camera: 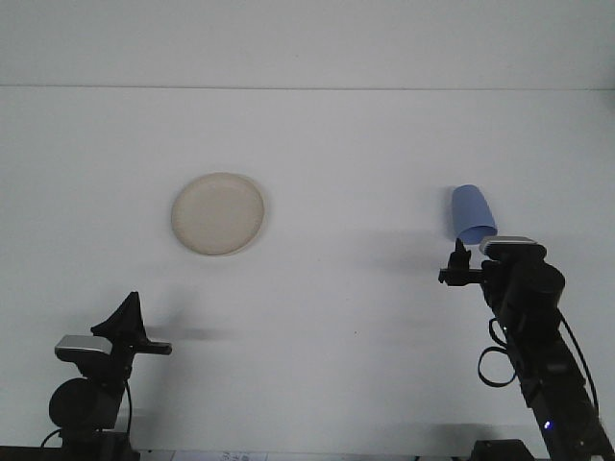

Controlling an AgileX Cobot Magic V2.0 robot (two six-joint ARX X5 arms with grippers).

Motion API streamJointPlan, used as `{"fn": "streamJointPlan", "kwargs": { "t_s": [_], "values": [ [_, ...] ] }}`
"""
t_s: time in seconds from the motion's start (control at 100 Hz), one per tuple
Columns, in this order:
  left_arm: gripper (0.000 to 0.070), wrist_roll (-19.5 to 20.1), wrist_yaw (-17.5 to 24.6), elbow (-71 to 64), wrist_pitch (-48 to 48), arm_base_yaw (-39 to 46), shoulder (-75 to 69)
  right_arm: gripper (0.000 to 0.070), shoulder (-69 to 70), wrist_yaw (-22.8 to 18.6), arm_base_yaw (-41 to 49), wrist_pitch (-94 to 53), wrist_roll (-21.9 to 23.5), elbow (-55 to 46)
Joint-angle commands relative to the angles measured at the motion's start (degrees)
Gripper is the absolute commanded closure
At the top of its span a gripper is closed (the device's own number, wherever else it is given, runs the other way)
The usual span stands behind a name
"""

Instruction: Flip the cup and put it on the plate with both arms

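this looks like a lab test bench to me: a bare white table (327, 317) fills the frame up to a plain white wall (307, 38) at the top, with my arms mounted along the bottom edge.
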Motion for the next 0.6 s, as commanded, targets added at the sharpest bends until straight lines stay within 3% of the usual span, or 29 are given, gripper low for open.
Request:
{"fn": "streamJointPlan", "kwargs": {
  "t_s": [0.0, 0.44, 0.59],
  "values": [
    [0.0688, -0.15, 0.17, -1.09, 0.68, 0.07, -0.11, 0.0193, 2.47, 0.04, 0.09, 1.73, 0.79, -0.59],
    [0.0688, -0.17, 0.17, -1.09, 0.68, 0.07, -0.11, 0.0197, 23.39, 0.13, 0.09, 21.84, 2.27, -2.97],
    [0.0688, -0.15, 0.17, -1.09, 0.68, 0.07, -0.11, 0.0243, 29.88, 1.7, 0.0, 31.93, 2.29, -2.95]
  ]
}}
